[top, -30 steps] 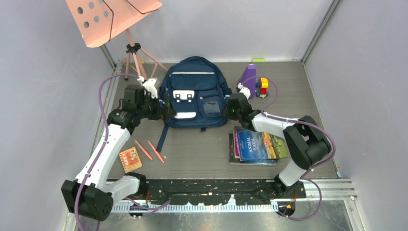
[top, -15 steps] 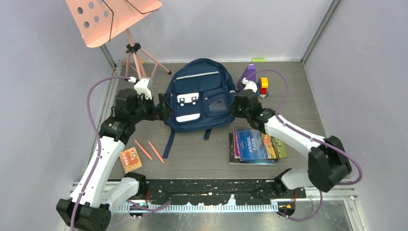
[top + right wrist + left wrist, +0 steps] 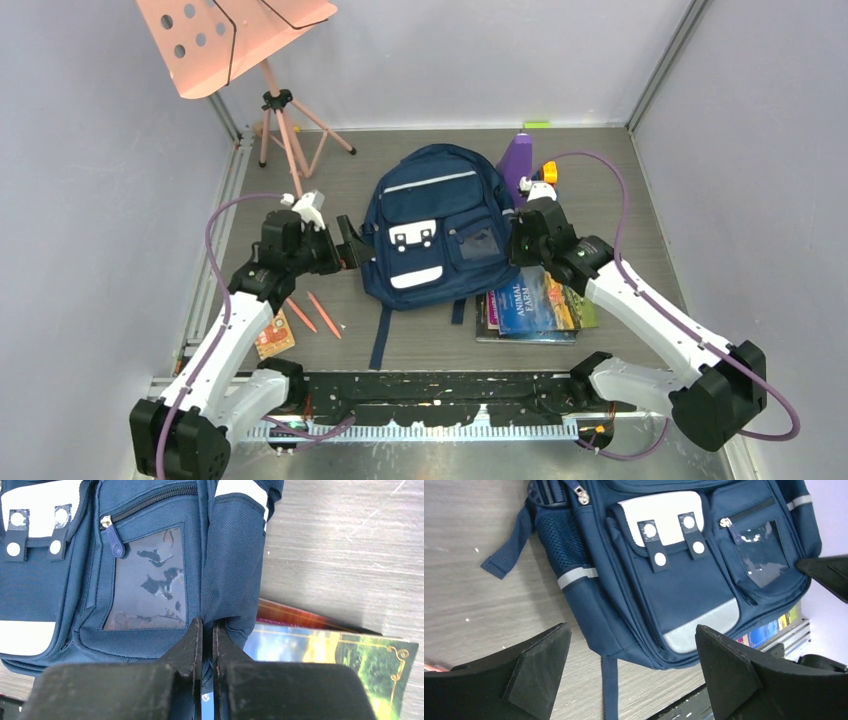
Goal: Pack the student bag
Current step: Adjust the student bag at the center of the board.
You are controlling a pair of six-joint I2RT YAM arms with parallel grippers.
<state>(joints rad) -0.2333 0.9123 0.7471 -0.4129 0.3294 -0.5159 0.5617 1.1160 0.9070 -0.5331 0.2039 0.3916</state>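
The navy student bag (image 3: 435, 235) lies front-up mid-table, with a white patch, reflective stripes and closed pockets. It also shows in the left wrist view (image 3: 664, 575) and the right wrist view (image 3: 130, 580). My right gripper (image 3: 517, 247) is shut on a fold of fabric at the bag's right side pocket (image 3: 235, 570); the pinch shows in the right wrist view (image 3: 206, 630). My left gripper (image 3: 350, 243) is open and empty just off the bag's left side, its jaws wide apart above the bag's lower corner (image 3: 631, 650).
A stack of books (image 3: 535, 303) lies under the bag's right lower corner. Two orange pencils (image 3: 312, 313) and an orange card (image 3: 270, 332) lie at the left. A purple bottle (image 3: 517, 157) and a toy (image 3: 547, 172) stand behind. A pink music stand (image 3: 240, 45) is at the back left.
The bag has slid right and toward the near edge, turning a little, with my right gripper shut on it. My left gripper has stayed open off the bag's left side.
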